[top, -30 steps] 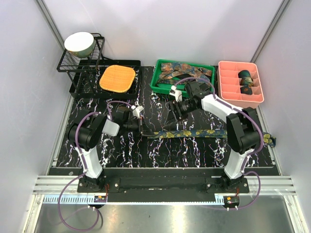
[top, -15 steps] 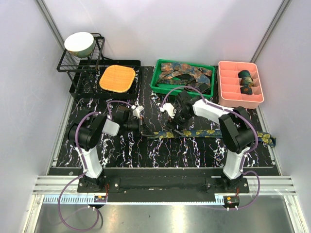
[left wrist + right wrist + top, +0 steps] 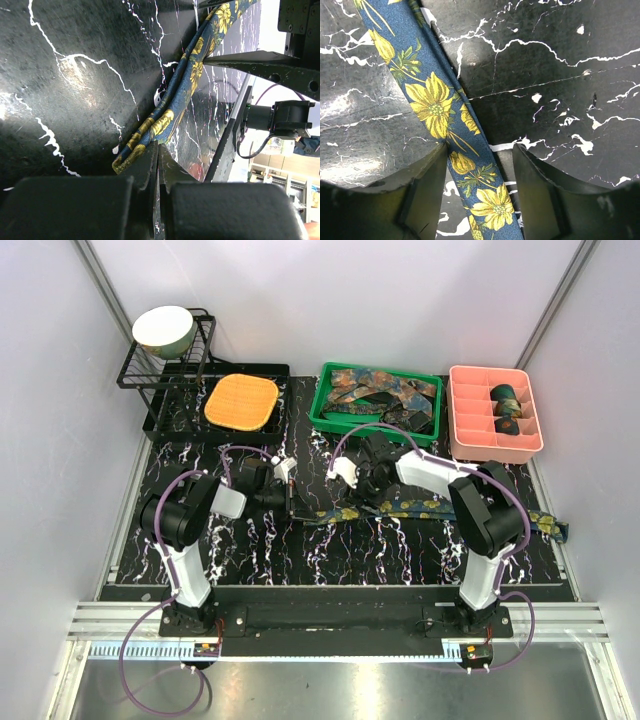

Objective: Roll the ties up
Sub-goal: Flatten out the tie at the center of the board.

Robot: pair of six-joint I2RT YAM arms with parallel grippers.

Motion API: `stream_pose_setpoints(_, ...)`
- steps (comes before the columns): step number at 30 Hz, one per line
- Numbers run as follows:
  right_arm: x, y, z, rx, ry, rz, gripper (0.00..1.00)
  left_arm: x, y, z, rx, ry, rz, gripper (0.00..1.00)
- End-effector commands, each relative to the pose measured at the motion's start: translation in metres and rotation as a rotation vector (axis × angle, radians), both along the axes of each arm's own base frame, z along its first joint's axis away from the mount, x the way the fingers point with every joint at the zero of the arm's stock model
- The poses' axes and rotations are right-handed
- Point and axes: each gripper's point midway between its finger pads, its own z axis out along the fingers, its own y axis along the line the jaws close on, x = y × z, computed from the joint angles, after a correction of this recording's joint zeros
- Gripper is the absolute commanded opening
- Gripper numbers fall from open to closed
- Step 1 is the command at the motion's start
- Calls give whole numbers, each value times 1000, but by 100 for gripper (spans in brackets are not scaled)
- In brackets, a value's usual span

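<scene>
Black marbled desk (image 3: pixel 300 550) carries one navy floral tie (image 3: pixel 430 508) stretched flat from centre-left toward its right edge, with the left hand (image 3: pixel 289 502) clenched on the tie's narrow left end. Just right of it, the right hand (image 3: pixel 362 502) has dropped from beside the green tray (image 3: pixel 325 410) and now straddles the strip, released, fingers either side, so rolling looks about to begin. Open desk lies nearer, while the green tray and the pink tray (image 3: pixel 462 430) crowd the far side.

Right end effector (image 3: pixel 479 162) now astride tie (image 3: pixel 432 102)
</scene>
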Motion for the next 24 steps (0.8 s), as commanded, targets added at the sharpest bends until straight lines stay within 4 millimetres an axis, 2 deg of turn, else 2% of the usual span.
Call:
stream_pose_setpoints(1, -26, -14, -16, -63, 59, 32, 67, -5, 21, -35, 149, 39, 48, 1)
stream_pose_setpoints(2, -27, -14, -14, -59, 58, 33, 72, -4, 22, -35, 151, 37, 50, 1)
stream_pose_setpoints(5, -34, -20, -6, -65, 51, 41, 77, -5, 22, -37, 157, 42, 45, 1)
stream_pose_setpoints(10, -48, -40, -11, -119, 34, 75, 78, -5, 25, -37, 165, 40, 43, 1)
stream_pose_setpoints(12, -52, -45, -15, -138, 31, 83, 72, -5, 27, -38, 170, 50, 51, 1)
stream_pose_setpoints(17, -50, -58, -23, -192, 2, 76, 66, -5, 33, -37, 181, 66, 66, 0)
stream_pose_setpoints(22, -43, -67, -20, -219, -40, 58, 62, -3, 37, -41, 197, 83, 77, 0)
stream_pose_setpoints(24, -42, -80, -22, -258, -52, 61, 54, -4, 38, -43, 201, 87, 78, 0)
